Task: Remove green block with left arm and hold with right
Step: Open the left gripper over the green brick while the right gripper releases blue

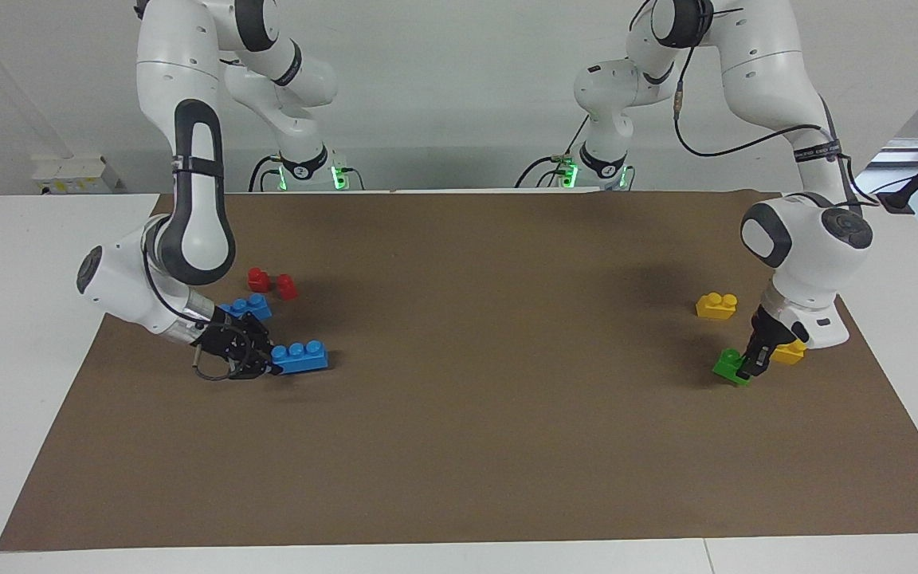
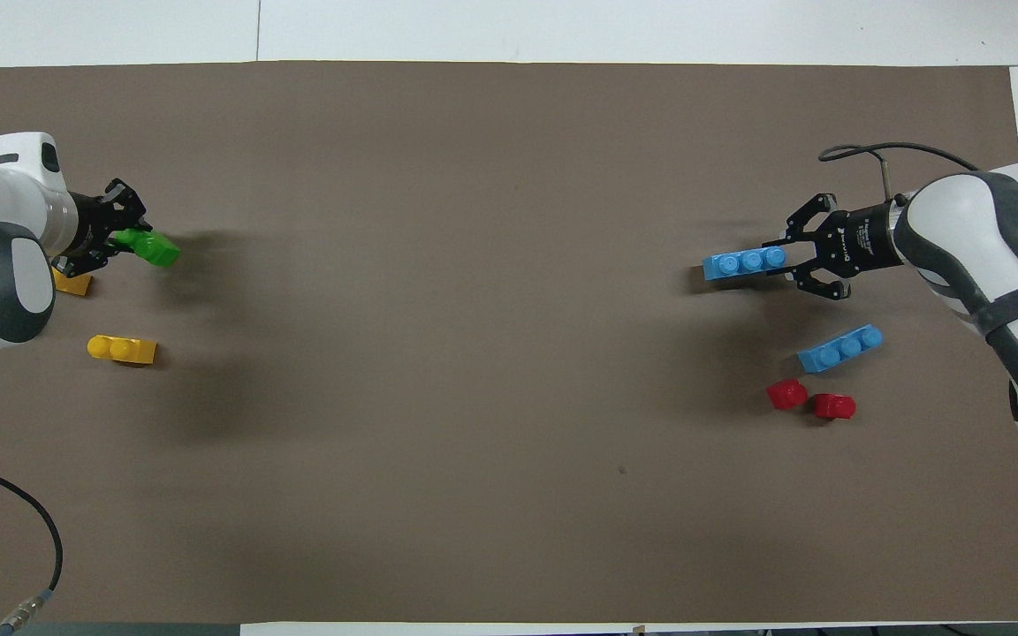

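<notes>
The green block (image 1: 728,367) is tilted between the fingers of my left gripper (image 1: 754,360), low over the brown mat at the left arm's end of the table. It also shows in the overhead view (image 2: 152,248), sticking out of the left gripper (image 2: 120,238). My right gripper (image 1: 258,360) is low at the right arm's end of the table, shut on one end of a blue three-stud brick (image 1: 301,356). The overhead view shows that blue brick (image 2: 743,264) pointing from the right gripper (image 2: 793,260) toward the table's middle.
A yellow brick (image 1: 790,353) lies right beside the left gripper, and another yellow brick (image 1: 716,305) lies nearer to the robots. A second blue brick (image 1: 248,306) and two red pieces (image 1: 272,283) lie by the right arm. The brown mat (image 1: 491,383) covers the table.
</notes>
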